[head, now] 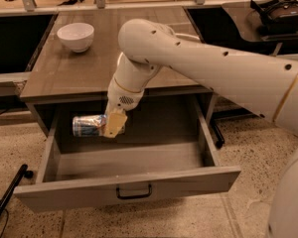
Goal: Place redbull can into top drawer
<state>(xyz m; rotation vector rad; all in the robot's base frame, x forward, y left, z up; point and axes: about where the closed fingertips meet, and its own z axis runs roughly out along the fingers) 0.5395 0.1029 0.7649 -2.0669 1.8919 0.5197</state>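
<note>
The redbull can (87, 125), blue and silver, lies on its side in my gripper (113, 124), whose tan fingers are shut on its right end. The can hangs inside the open top drawer (129, 182), over the left part of its cavity and above the drawer floor. The drawer is pulled fully out, with its dark bar handle (134, 192) at the centre of the front panel. My white arm reaches in from the right, over the table top.
A white bowl (75, 35) stands at the back left of the wooden table top (64, 76). A dark headset (280, 11) lies on a table at the back right. A black leg (7, 197) lies on the floor at the left.
</note>
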